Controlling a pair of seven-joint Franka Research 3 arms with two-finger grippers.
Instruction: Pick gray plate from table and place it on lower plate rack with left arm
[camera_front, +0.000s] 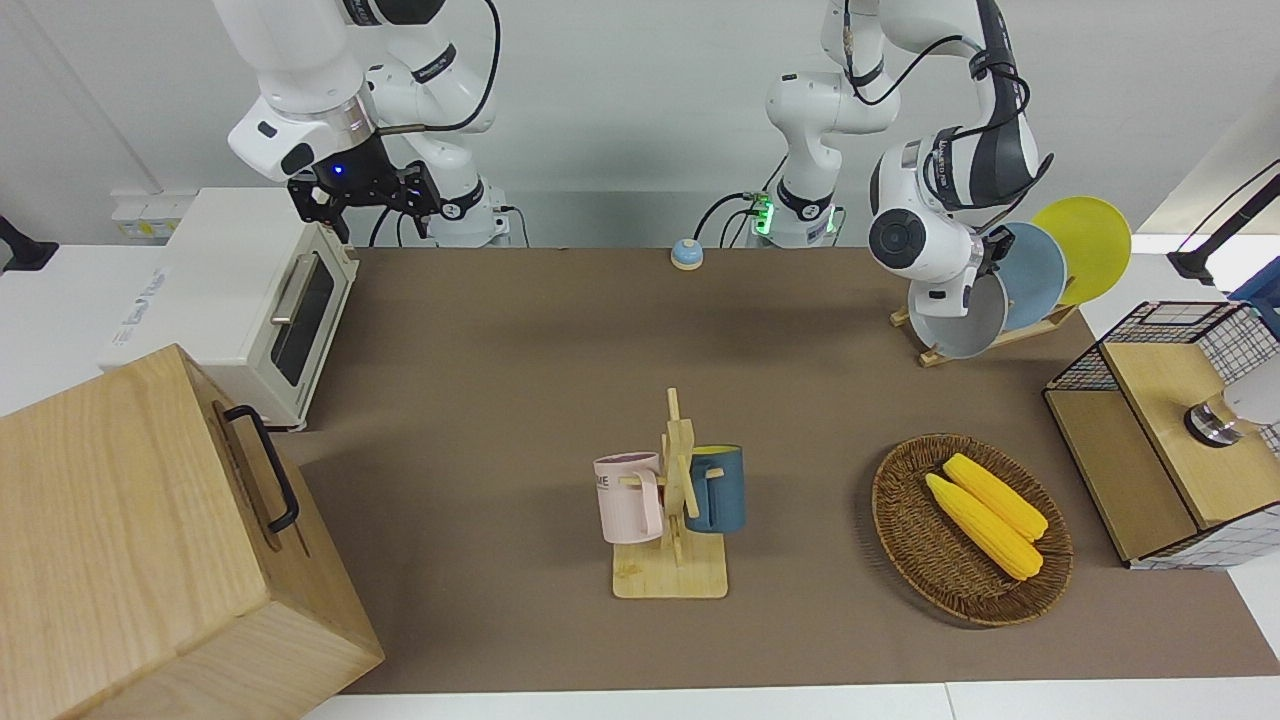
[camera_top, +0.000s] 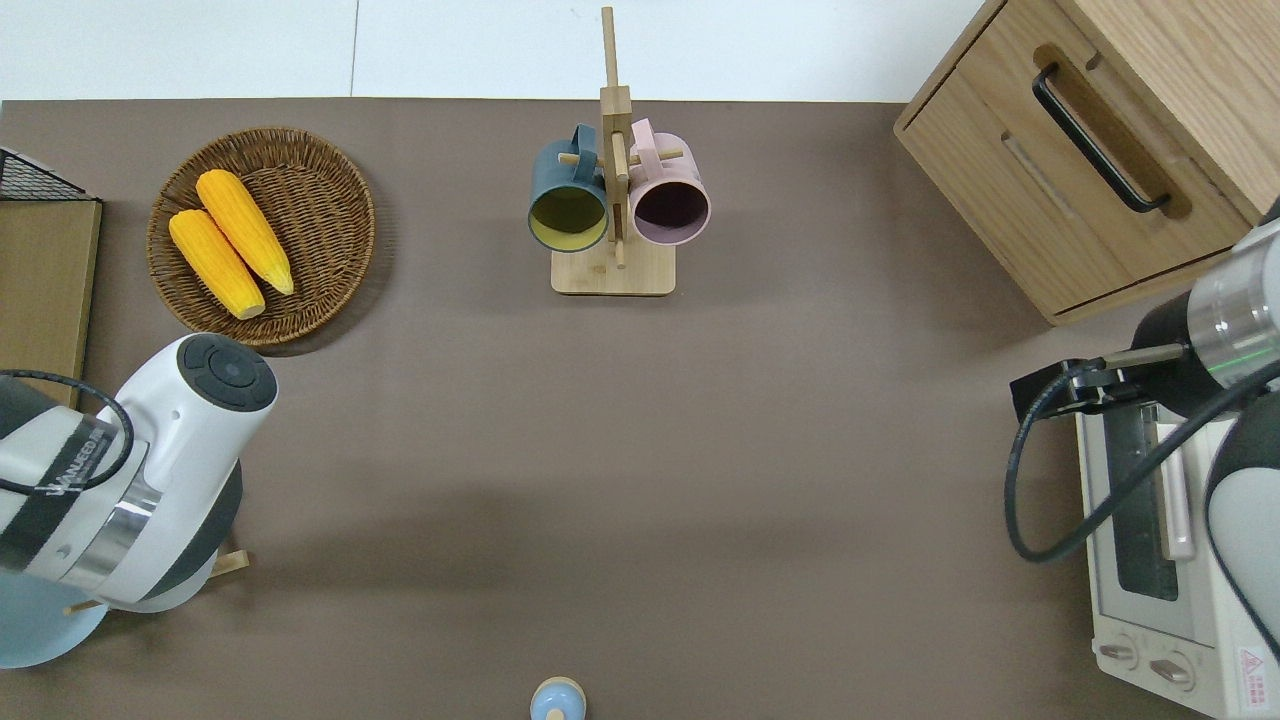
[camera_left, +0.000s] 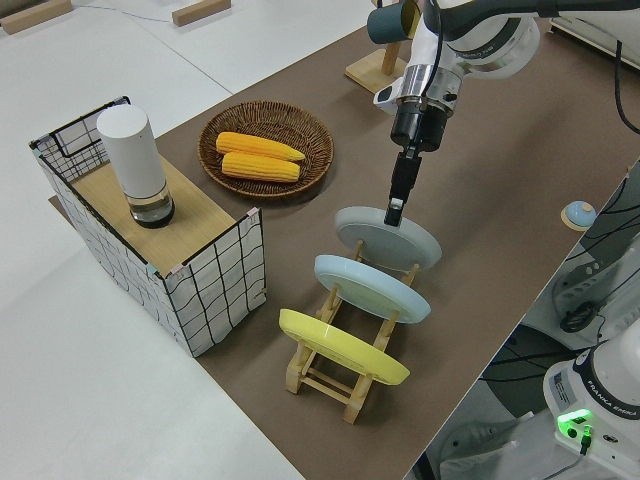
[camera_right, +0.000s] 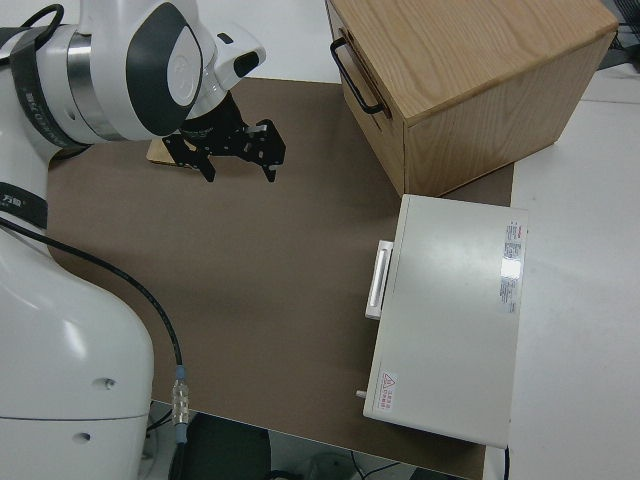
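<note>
The gray plate (camera_left: 385, 238) stands tilted in the lower plate rack (camera_left: 320, 375), in the end slot nearest the table's middle, at the left arm's end of the table (camera_front: 500, 350). In the front view the gray plate (camera_front: 960, 325) leans on the rack (camera_front: 1040, 325) below the left arm's wrist. My left gripper (camera_left: 396, 208) points well aslant with its fingers shut on the plate's upper rim. The right arm is parked, its gripper (camera_right: 240, 165) open and holding nothing.
A light blue plate (camera_left: 370, 288) and a yellow plate (camera_left: 340, 345) fill the rack's other slots. A wicker basket (camera_front: 900, 520) with corn, a mug stand (camera_front: 672, 500), a wire-sided shelf (camera_front: 1160, 440), a toaster oven (camera_front: 250, 300) and a wooden cabinet (camera_front: 130, 540) stand around.
</note>
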